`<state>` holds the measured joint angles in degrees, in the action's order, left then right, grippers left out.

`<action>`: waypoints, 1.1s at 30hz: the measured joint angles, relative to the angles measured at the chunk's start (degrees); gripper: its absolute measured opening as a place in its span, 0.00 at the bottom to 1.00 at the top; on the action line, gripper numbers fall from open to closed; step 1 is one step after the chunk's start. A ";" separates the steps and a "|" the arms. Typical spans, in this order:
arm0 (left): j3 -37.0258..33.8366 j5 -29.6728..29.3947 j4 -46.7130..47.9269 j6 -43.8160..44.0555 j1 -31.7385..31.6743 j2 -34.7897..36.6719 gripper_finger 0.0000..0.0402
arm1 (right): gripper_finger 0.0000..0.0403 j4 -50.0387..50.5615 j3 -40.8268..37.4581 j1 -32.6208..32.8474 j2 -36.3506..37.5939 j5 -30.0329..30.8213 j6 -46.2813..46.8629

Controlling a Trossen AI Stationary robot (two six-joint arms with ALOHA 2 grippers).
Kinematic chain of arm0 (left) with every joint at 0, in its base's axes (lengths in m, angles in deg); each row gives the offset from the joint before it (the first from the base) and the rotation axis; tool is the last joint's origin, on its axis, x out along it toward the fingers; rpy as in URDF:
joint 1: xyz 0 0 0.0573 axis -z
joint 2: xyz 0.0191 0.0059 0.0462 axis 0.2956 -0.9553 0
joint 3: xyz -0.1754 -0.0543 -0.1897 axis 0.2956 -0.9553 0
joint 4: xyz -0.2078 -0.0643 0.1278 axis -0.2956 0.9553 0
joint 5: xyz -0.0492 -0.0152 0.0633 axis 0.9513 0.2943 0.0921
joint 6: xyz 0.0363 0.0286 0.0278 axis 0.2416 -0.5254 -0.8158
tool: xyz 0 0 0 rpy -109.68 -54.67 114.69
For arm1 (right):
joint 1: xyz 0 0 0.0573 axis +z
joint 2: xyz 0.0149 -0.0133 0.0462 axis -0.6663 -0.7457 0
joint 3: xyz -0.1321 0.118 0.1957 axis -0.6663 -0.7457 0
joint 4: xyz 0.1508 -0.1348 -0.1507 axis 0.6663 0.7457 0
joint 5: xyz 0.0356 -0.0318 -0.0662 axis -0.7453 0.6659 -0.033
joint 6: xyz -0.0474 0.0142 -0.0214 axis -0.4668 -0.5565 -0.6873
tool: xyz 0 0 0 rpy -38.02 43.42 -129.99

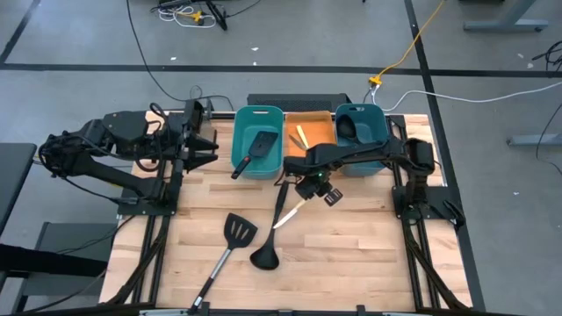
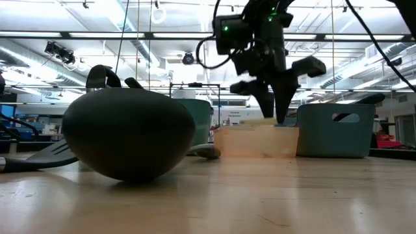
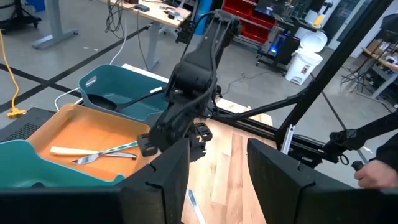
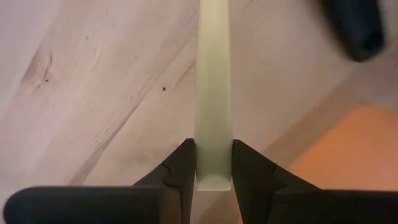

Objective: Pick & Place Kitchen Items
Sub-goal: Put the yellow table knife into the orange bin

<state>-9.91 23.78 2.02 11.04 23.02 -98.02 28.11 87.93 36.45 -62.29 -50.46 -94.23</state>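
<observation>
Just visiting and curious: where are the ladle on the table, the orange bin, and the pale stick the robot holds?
Ladle (image 1: pixel 264 256): high view, on its bowl.
Orange bin (image 1: pixel 314 130): high view, on its bare floor.
Pale stick (image 4: pixel 212 93): right wrist view, on its shaft.

In the low view, the rounded black plastic ladle bowl sits so close that it blurs and covers most of the flat black slotted spatula behind it. The pale, thin, flat plastic stick runs off the right wrist picture's edge, so its far end goes unseen. In the high view, what lies inside the teal rectangular plastic bin on the right is too dark to identify. The left claw is cropped, fingertips out of frame.
</observation>
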 joint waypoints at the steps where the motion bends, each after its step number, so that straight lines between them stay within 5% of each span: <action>1: 0.00 -0.01 0.01 -0.04 -0.02 0.00 0.41 | 0.23 -0.02 0.00 -0.12 0.84 -0.02 0.46; 33: 0.00 -1.82 0.01 -0.52 0.00 0.00 0.41 | 0.23 9.65 0.02 0.36 26.44 0.82 11.77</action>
<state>-9.91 21.96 2.03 10.53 23.01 -98.02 37.77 87.95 36.81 -35.85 -49.63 -82.46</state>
